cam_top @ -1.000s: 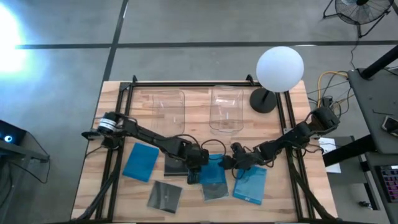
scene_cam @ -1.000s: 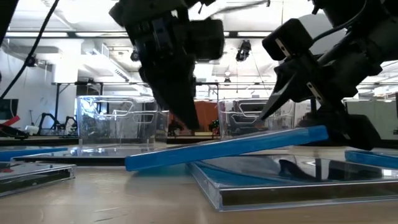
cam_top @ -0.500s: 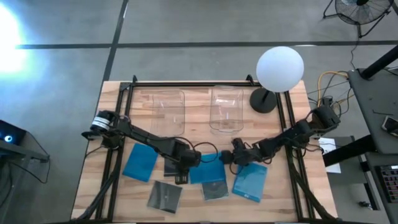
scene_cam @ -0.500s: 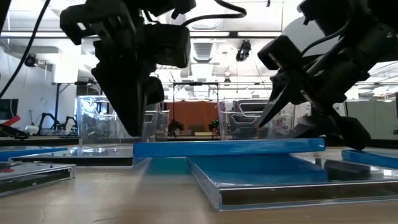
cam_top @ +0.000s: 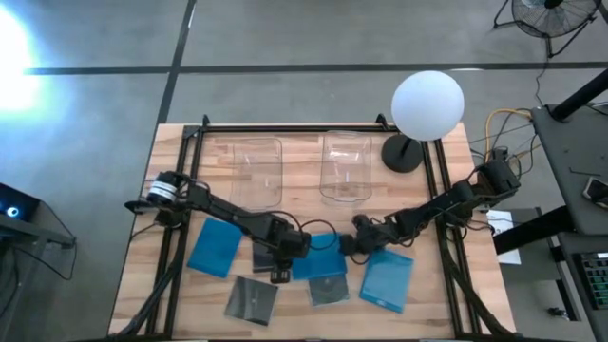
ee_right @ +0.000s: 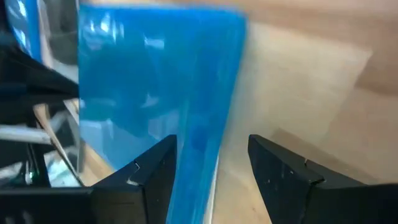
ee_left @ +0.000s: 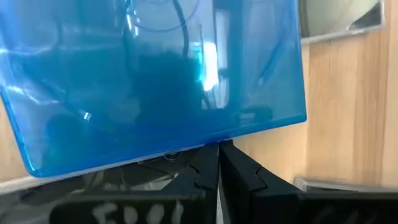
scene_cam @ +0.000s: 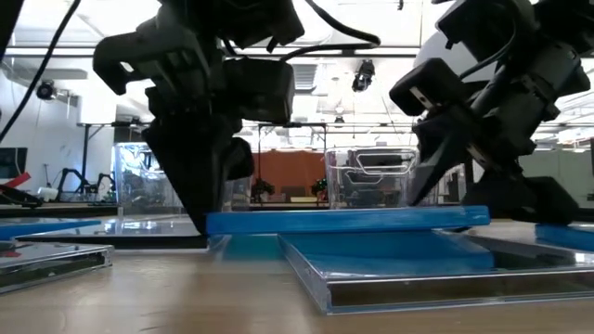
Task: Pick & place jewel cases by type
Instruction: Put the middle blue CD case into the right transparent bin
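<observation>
Low view first: nearest me a dark jewel case (scene_cam: 390,269) lies flat on the table (scene_cam: 186,301), and just above it the blue jewel case (scene_cam: 348,220) now rests level; a second ago it tilted, one end down. My left claw (ee_left: 217,163) is shut, its tips against one edge of it, my right claw (ee_right: 208,163) spread wide astride the opposite edge. So the lift is still to come, I judge, and a carry after that. Farther back stand two clear bins (scene_cam: 371,176), still without cases.

arms: dark, jointed | left arm (cam_top: 223,207): silver collar; black cables
</observation>
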